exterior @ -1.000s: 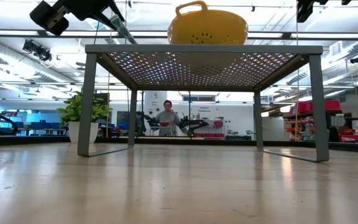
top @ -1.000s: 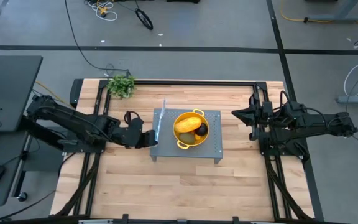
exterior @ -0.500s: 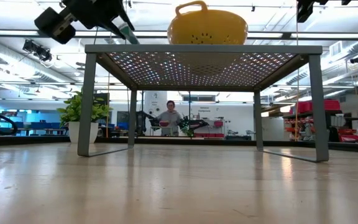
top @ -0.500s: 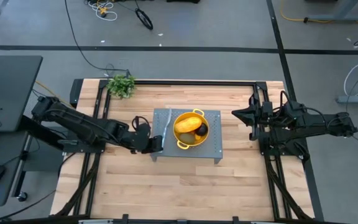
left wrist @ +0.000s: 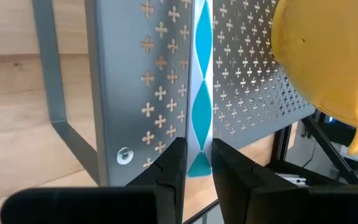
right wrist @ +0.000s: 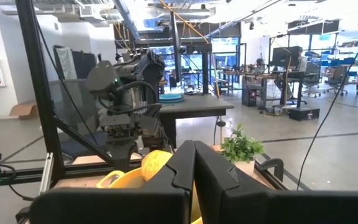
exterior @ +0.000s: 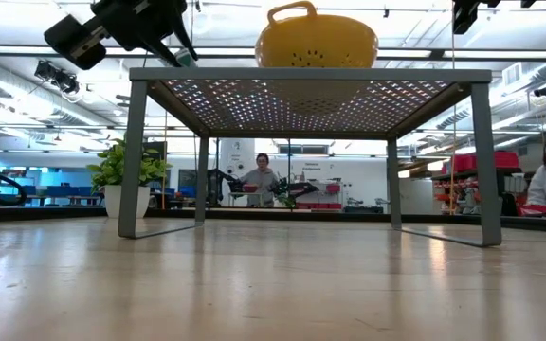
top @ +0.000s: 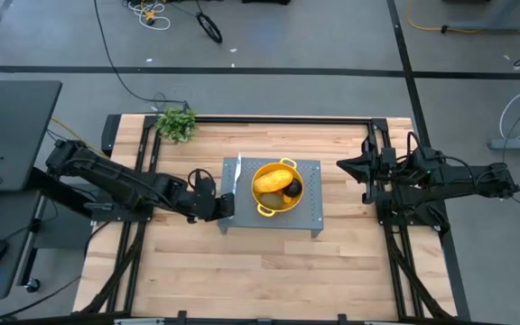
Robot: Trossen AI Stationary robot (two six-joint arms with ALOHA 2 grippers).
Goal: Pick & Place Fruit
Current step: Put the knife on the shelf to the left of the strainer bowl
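A yellow colander [top: 264,209] stands on a grey perforated metal stand [top: 310,212] at mid-table. In it lie a yellow-orange oblong fruit [top: 272,180], a small blackish round one [top: 292,188] and a brownish-green oval [top: 276,199]. My left gripper [top: 227,201] is at the stand's left edge, shut on a thin knife [top: 236,176] with a blue-and-white diamond pattern, which reaches over the stand's left part beside the colander [left wrist: 328,56]. My right gripper [top: 343,165] waits shut, raised at the table's right side. My left gripper pinches the knife's near end [left wrist: 199,163] between its two fingers [left wrist: 173,165], which lie along the knife. The fingers slant down from the table's left. The knife [left wrist: 201,93] runs on past the fingertips over the stand's top; I cannot tell whether it touches the stand.
A leafy green plant stands in a white pot at the table's far left corner. Open wooden table lies under and in front of the stand [exterior: 311,85]. Beyond the table people [exterior: 262,180] are at benches.
My left gripper has gone toward the table's right, up to the stand's left edge, and a little down, still shut on the knife. The knife has stayed over the stand's left part.
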